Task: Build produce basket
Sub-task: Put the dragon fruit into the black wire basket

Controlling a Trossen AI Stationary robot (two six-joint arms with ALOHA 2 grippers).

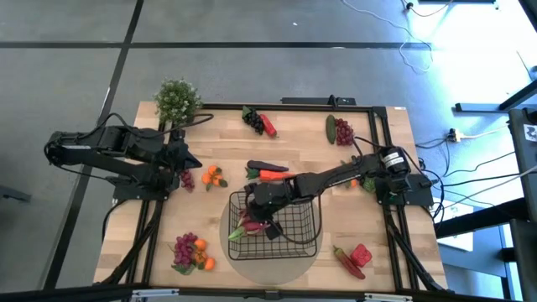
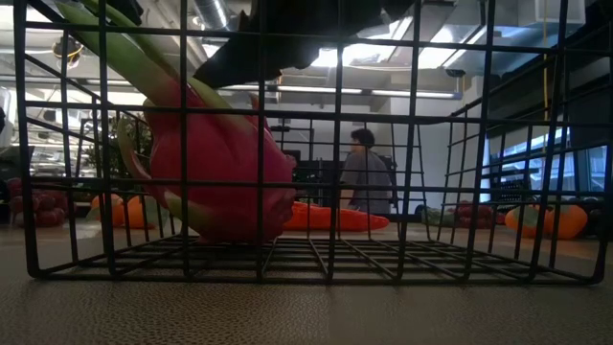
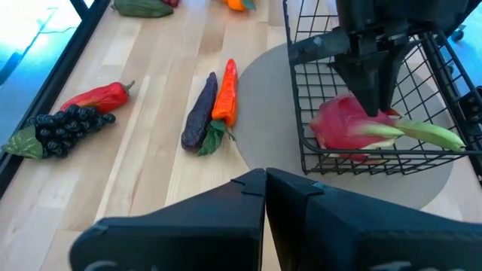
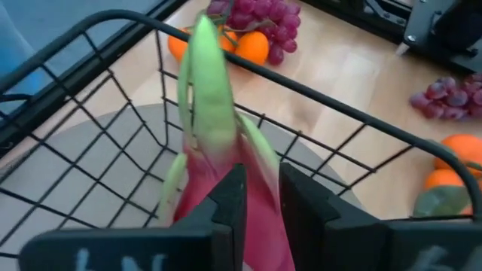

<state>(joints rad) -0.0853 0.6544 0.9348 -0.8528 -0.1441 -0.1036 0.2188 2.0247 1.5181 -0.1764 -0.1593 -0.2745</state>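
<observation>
Reaching down into the black wire basket (image 1: 294,225), the right gripper (image 4: 260,203) pinches a pink dragon fruit (image 3: 343,126) between its two dark fingers, gripping it just where the pale green leaves meet the pink body. The dragon fruit lies low in the basket, at the end toward the left arm, with its leaves (image 4: 207,90) pointing up and outward. The basket sits on a round grey mat (image 1: 273,267) near the front middle of a light wooden table (image 1: 218,143).

The left gripper (image 3: 265,181) waits at the left side of the table, its fingers pressed together and holding nothing.

Just beyond the basket lie a carrot (image 3: 224,94) and a dark eggplant (image 3: 199,117), side by side and touching. Farther back are black grapes (image 3: 68,126) next to a red pepper (image 3: 98,95). Purple grapes with oranges (image 1: 193,252) rest at the front left corner, and more oranges (image 1: 213,176) lie near the left arm. A green cucumber (image 1: 331,127) and red grapes (image 1: 344,132) sit at the back right, red peppers (image 1: 356,257) at the front right, and a bushy potted plant (image 1: 176,101) stands at the back left corner.

Around the table the floor (image 1: 75,84) is grey. In the room behind, under bright ceiling lights, a person (image 2: 366,182) in a grey top is seated.
</observation>
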